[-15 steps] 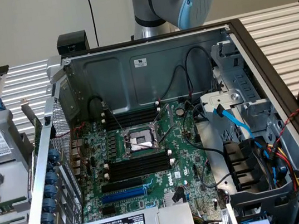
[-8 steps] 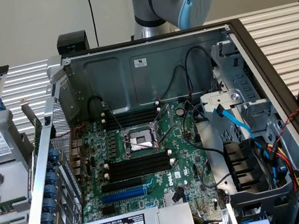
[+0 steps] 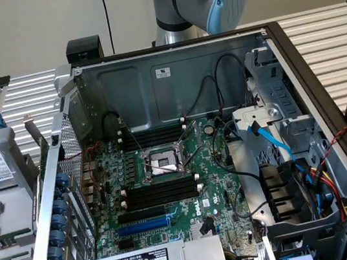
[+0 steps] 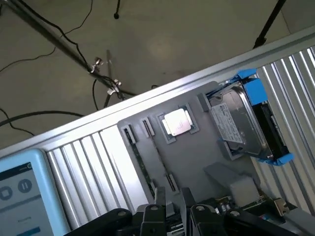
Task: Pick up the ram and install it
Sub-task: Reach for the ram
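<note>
Hovering over the edge-on ram (image 4: 141, 164) in the gray tray (image 4: 197, 152), at the case's (image 3: 173, 84) nine o'clock in the exterior view, the slightly spread jaws risk tilting it if they close off-centre.

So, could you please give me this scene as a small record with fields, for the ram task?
gripper: above the gray tray, still high above the ram
ram: on edge in a groove of the tray
tray also holds: processor chip, hard drive
black memory slots: on the motherboard in the open case, look empty
blue slot: beside the black slots, looks empty
</note>
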Available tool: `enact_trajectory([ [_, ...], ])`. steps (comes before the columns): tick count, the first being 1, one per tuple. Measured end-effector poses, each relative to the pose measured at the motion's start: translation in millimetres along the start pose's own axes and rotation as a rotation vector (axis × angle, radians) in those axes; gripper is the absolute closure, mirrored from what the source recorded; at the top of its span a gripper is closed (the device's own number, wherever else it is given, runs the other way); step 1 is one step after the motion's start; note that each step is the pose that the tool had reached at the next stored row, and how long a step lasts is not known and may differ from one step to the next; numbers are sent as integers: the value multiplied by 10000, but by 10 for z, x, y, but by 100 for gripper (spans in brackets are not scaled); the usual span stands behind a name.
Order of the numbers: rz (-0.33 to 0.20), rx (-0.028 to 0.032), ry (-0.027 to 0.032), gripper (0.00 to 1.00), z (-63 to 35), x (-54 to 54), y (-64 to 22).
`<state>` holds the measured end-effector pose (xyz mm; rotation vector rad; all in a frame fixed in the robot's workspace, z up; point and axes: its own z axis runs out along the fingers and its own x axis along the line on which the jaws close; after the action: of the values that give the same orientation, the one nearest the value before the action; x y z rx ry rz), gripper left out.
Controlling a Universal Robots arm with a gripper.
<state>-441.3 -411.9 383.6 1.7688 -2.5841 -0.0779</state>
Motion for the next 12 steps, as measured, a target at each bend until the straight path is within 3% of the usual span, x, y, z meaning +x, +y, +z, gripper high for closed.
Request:
enact_trajectory([
  [12,-2171,-42,109,73,3,0,0],
])
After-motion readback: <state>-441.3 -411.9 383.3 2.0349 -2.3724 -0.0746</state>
